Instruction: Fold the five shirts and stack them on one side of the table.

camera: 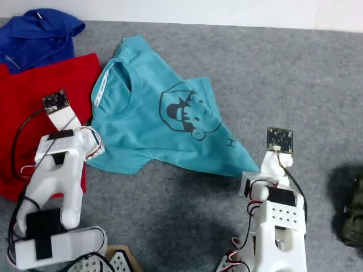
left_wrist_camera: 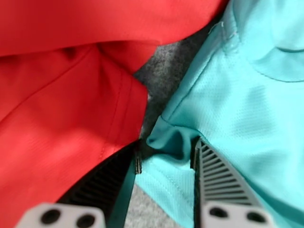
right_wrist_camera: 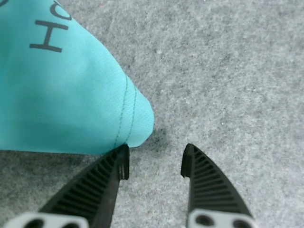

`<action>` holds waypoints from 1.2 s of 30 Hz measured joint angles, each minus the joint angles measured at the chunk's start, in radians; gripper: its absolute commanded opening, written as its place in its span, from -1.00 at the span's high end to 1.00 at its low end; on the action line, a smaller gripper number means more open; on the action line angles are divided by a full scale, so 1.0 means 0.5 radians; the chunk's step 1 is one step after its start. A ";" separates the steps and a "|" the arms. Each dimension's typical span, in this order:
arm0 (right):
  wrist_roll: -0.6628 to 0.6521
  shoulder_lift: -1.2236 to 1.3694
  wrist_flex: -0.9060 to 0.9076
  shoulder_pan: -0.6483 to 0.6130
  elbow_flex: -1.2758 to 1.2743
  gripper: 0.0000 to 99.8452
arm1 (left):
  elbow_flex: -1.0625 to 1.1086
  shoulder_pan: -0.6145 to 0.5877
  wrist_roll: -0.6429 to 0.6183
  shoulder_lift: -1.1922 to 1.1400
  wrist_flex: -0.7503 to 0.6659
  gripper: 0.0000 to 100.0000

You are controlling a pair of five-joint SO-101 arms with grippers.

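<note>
The spread shirt (camera: 153, 124) lies in the middle of the desk (camera: 283, 73), collar to the left, one hem corner toward the near right. Just left of it lies a second shirt (camera: 34, 96), and behind that, in the far left corner, a hooded top (camera: 34, 37). The left pincer (left_wrist_camera: 166, 152) straddles the spread shirt's sleeve edge, with the second shirt just beside it. The right pincer (right_wrist_camera: 154, 159) sits just before the hem corner, over bare desk. Another garment (camera: 353, 215) lies at the right edge, well apart.
</note>
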State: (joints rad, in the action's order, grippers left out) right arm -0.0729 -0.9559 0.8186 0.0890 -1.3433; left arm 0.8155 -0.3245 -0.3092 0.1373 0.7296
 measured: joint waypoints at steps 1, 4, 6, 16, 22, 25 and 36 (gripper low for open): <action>0.000 0.000 0.000 -0.031 0.000 0.62 | -0.018 -0.003 -0.003 -0.031 -0.006 0.61; 0.000 0.000 0.000 -0.043 0.000 0.62 | -0.074 -0.003 0.003 -0.052 0.018 0.61; 0.000 0.000 0.000 -0.052 0.000 0.62 | -0.110 -0.003 0.003 -0.052 0.077 0.61; 0.000 0.000 0.000 -0.055 0.000 0.62 | -0.126 -0.003 0.000 0.199 0.377 0.61; 0.000 0.000 0.000 -0.055 0.000 0.62 | -0.126 -0.003 0.000 0.334 0.571 0.61; 0.000 0.000 0.000 -0.055 0.000 0.62 | -0.126 0.000 0.003 0.377 0.675 0.61; 0.000 0.000 0.000 -0.055 0.000 0.62 | 0.046 0.012 0.334 0.384 0.491 0.61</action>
State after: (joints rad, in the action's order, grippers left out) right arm -0.0729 -0.9559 0.8186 0.0614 -1.3433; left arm 0.8385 -0.3184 -0.1419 0.3291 0.9751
